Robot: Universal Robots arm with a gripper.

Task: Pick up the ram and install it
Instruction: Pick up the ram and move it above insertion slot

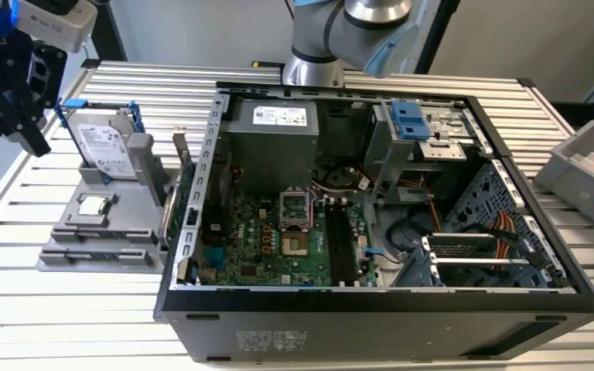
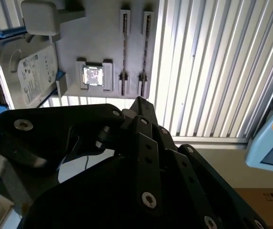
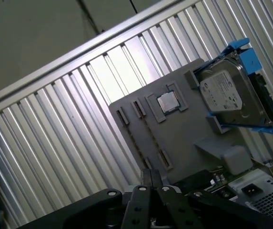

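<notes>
Slatted aluminium table [image 1: 70,309], with an open computer case [image 1: 380,317] lying on its side at centre. A grey bin [image 1: 586,174] sits at the exterior view's right edge. The arm [image 1: 359,31] rises behind the far side of the case.

Grey holder [image 1: 70,232] lies on the table just beside the case, on the exterior view's left.
- Far end: silver hard drive [image 1: 101,147] in a blue frame, standing up.
- Middle: small square processor chip [image 1: 93,205], lying flat.
- Near end: two narrow slots side by side. In the second wrist view a thin dark strip stands on edge in each. One reads as the ram [image 2: 125,47], the other strip [image 2: 147,47] runs parallel just beside it.

A green card [image 1: 182,185] stands between the holder and the case wall. Black memory sockets [image 1: 340,239] on the board inside the case look unfilled.

Gripper [image 1: 13,127] hangs in the air at the exterior view's far left, high above the near, slotted end of the holder. In the first wrist view the gripper [image 3: 150,177] has its fingers drawn close together, a narrow set. The ram lies below it, at the holder's near end, untouched.
</notes>
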